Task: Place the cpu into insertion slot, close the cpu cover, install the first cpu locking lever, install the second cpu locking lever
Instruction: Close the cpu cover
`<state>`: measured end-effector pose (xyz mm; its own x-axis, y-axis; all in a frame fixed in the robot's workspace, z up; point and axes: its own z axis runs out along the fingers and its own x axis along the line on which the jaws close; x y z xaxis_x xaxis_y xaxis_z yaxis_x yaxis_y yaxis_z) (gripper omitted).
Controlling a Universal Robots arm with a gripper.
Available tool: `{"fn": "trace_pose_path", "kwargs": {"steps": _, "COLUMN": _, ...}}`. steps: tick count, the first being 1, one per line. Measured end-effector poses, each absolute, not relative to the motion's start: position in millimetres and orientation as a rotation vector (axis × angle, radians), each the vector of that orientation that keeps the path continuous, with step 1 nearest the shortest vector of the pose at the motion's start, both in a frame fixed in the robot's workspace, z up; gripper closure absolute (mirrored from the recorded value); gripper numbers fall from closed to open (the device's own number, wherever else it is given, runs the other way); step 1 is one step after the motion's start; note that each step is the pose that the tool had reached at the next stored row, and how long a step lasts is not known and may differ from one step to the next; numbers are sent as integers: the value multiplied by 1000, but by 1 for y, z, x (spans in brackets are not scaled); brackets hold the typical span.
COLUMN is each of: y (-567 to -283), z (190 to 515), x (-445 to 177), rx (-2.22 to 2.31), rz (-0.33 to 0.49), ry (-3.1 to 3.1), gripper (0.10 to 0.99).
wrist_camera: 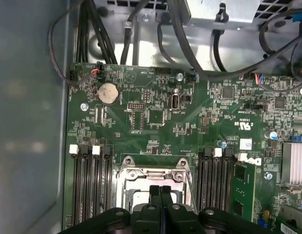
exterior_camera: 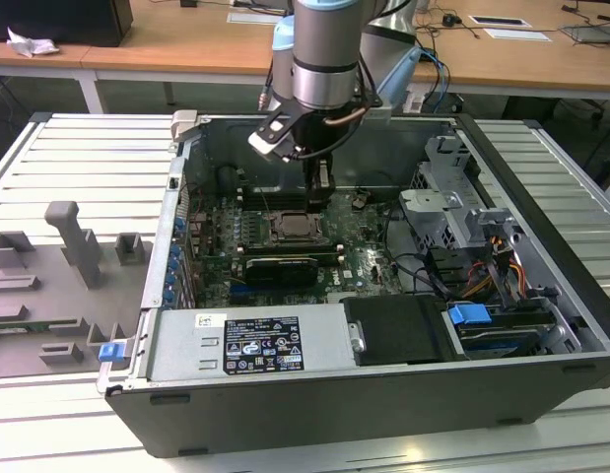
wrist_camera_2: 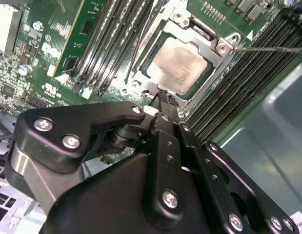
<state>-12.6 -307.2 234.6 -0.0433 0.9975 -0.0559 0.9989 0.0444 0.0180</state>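
as cpu [wrist_camera_2: 177, 66] sits (cover [wrist_camera_2: 202, 35] down), jaws meet.

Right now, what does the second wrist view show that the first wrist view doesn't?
Second wrist view: the cpu top face, seated in its socket and framed by the lowered cpu cover, plus a thin lever rod running off beside it. First wrist view: the coin cell and cables beyond the board's edge. Both wrist views: the shut pincer at the cover's edge, with memory slots flanking the socket.
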Motion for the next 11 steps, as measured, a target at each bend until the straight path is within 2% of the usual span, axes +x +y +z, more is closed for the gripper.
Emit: {"fn": "trace_pose_path", "kwargs": {"steps": 11, "y": -307, "z": 231, "x": -33, "rx": 2131, "rz": -41, "ry": 2236, "gripper": 980}}
